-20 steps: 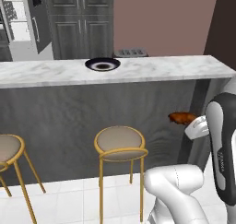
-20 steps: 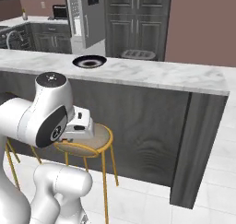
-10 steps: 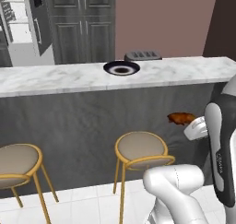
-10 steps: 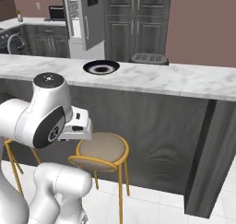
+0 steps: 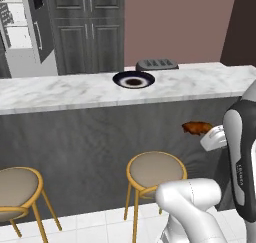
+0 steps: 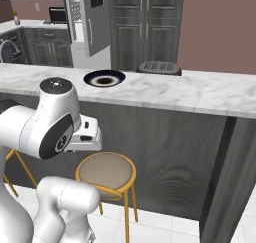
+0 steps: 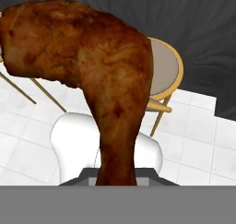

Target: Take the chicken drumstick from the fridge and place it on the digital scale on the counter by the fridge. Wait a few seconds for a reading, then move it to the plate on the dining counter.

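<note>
Far left stands the fridge [image 5: 30,32]. The plate [image 5: 133,80] sits on the counter [image 5: 60,92], a stool [image 5: 155,169] below. At right, my gripper [image 5: 204,133] is clamped on the drumstick [image 5: 196,128], held beneath counter height.

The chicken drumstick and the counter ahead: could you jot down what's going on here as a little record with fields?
held item: chicken drumstick, clamped in the gripper
gripper height: below the top of the dining counter, in front of its dark base
plate: on the dining counter, nothing on it
behind the plate: grey toaster
under the counter: yellow-legged stool
background: fridge with its door open
step left: lift the drumstick onto the plate
</note>
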Available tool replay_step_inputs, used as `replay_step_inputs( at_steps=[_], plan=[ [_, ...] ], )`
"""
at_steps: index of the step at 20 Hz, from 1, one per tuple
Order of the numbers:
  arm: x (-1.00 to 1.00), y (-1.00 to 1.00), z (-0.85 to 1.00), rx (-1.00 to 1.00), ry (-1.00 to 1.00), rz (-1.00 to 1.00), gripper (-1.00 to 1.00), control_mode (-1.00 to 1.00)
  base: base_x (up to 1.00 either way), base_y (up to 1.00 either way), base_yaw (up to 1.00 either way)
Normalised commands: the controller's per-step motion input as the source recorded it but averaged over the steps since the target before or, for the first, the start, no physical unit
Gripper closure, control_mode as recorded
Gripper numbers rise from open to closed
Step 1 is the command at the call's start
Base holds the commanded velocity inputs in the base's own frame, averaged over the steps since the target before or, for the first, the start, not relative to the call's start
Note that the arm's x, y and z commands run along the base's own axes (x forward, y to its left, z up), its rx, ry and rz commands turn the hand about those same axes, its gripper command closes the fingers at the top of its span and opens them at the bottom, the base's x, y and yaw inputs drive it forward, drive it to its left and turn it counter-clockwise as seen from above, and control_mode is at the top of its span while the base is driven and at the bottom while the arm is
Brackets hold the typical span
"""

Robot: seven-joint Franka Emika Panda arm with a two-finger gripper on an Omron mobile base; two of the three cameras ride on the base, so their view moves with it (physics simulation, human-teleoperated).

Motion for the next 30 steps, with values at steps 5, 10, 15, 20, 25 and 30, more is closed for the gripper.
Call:
replay_step_inputs(
  at_steps=[5, 10, 15, 20, 25, 30],
  plan=[
    [0.00, 0.00, 0.00, 0.00, 0.00, 0.00, 1.00, 1.00, 0.00, 0.00, 0.00],
    [0.00, 0.00, 0.00, 0.00, 0.00, 0.00, 1.00, 1.00, 0.00, 0.00, 0.00],
    [0.00, 0.00, 0.00, 0.00, 0.00, 0.00, 1.00, 1.00, 0.24, 0.28, -0.01],
    [0.00, 0.00, 0.00, 0.00, 0.00, 0.00, 1.00, 1.00, 0.23, 0.28, -0.03],
    [0.12, 0.15, 0.02, 0.00, 0.00, -0.06, 1.00, -1.00, 0.00, 0.00, 0.00],
    [0.12, 0.14, 0.27, 0.01, -0.06, -0.05, 1.00, -1.00, 0.00, 0.00, 0.00]
  ],
)
